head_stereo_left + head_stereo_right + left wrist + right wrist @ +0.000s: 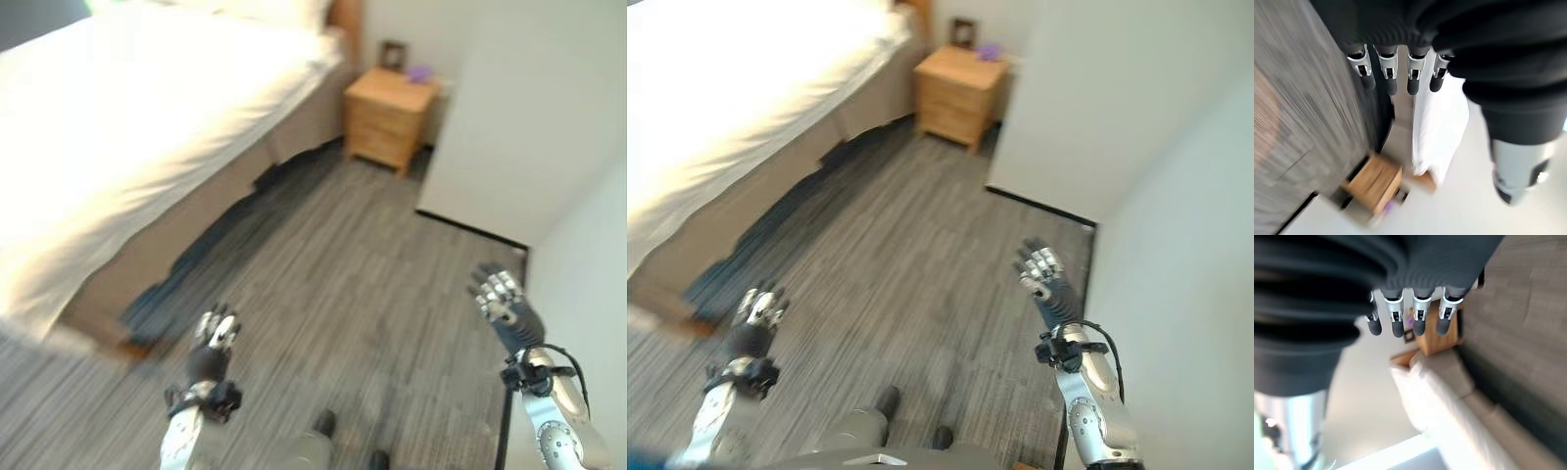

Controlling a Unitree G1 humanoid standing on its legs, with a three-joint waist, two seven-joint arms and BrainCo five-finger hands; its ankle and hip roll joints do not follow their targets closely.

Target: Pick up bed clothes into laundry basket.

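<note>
A large bed (pixel 147 108) is occupying the robot's left side of the room, and the bed clothes (pixel 118 137) are lying on it as a smooth white cover that is spreading across the whole top and hanging over the near long edge, bright enough that no folds or pattern can be told; they are lying well apart from both hands. Below the hanging edge, the tan bed base (pixel 196 211) is showing along the side of the bed and casting a dark band on the floor beside it. The floor (pixel 362 264) is running grey with fine lengthwise streaks from the bed across to a pale wall (pixel 534 108) on the right, whose corner is jutting toward the middle of the room. A light wooden nightstand (pixel 390 115) is standing at the head of the bed, between the bed and that wall, carrying a small dark frame (pixel 393 53) and a small purple object (pixel 419 72) on its top. The left hand (pixel 215 333) is hanging above the floor near the foot end of the bed, fingers straight and relaxed, holding nothing. The right hand (pixel 1043 271) is hanging above the floor close to the pale wall, fingers likewise extended and empty.
</note>
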